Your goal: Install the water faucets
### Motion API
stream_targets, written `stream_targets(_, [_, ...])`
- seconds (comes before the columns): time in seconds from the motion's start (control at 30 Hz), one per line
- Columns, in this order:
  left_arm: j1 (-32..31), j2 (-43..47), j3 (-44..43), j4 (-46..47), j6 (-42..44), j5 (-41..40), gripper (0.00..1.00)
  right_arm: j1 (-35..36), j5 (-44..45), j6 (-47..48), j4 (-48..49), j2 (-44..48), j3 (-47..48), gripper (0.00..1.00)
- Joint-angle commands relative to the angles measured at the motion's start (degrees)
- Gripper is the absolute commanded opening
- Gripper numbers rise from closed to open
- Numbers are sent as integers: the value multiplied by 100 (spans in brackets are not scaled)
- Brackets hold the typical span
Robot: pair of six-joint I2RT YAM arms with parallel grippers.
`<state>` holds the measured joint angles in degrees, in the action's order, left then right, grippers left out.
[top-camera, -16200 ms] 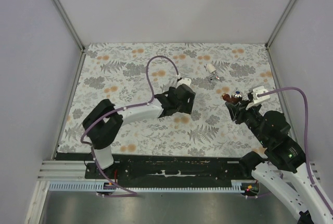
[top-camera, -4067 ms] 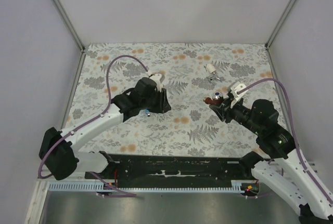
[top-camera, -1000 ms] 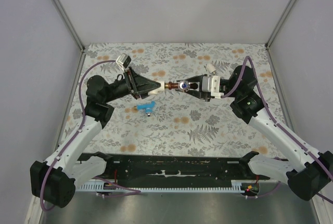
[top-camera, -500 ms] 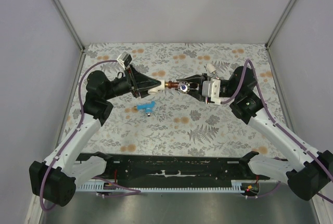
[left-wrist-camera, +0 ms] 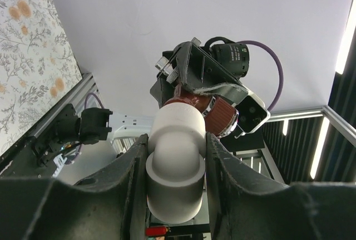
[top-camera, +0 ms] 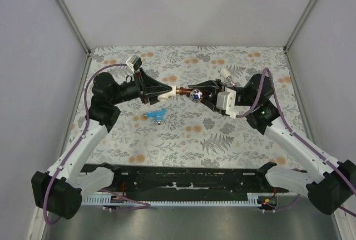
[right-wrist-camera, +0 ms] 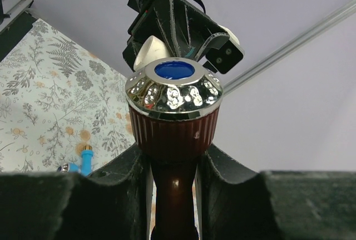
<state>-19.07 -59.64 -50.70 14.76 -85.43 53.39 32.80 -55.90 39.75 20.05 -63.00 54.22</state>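
Both arms meet in the air above the table's middle. My left gripper (top-camera: pixel 167 91) is shut on a white elbow pipe fitting (top-camera: pixel 172 91); in the left wrist view the fitting (left-wrist-camera: pixel 175 167) fills the gap between the fingers. My right gripper (top-camera: pixel 201 91) is shut on the reddish-brown water faucet (top-camera: pixel 193 96), gripping the stem (right-wrist-camera: pixel 172 195) below its ribbed knob with chrome cap and blue dot (right-wrist-camera: pixel 173 92). The faucet's threaded end (top-camera: pixel 181 91) sits at the fitting's mouth. A blue faucet (top-camera: pixel 157 115) lies on the flowered cloth below. A white-silver faucet (top-camera: pixel 225 74) lies behind the right arm.
Grey walls with aluminium posts (top-camera: pixel 67 14) close in the flowered table on three sides. A black base rail (top-camera: pixel 178 176) runs along the near edge. Purple cables (top-camera: pixel 92 81) loop off both arms.
The right wrist has turned about its own axis with the faucet in it; its white camera block has swung lower and the knob's blue dot still faces up. The left arm holds the fitting almost still.
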Motion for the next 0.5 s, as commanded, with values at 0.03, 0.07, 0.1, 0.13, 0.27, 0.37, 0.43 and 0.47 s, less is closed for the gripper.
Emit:
stream_targets(0.03, [-71,22,-590,299,-202,646,2,87,-105,77,157,-89,-78,2])
stream_targets(0.07, [-71,22,-617,299,-202,655,2,87,-123,68,174,-89,-60,2])
stream_targets(0.1, [-71,40,-634,290,-220,656,2,87,-132,51,200,-89,-60,2])
stream_targets(0.13, [-71,57,-634,308,-237,656,2,78,-132,25,253,-89,-69,2])
stream_targets(0.27, [-71,180,-556,325,-395,472,2,86,-167,-90,499,-63,-122,1])
stream_targets(0.37, [-79,251,-433,325,-527,313,2,95,-219,-107,543,-54,-96,0])
stream_targets(0.43, [-71,277,-362,325,-597,243,2,87,-272,-142,552,-46,-87,0])
stream_targets(0.47, [-88,286,-345,351,-624,190,2,87,-298,-169,587,-37,-95,0])
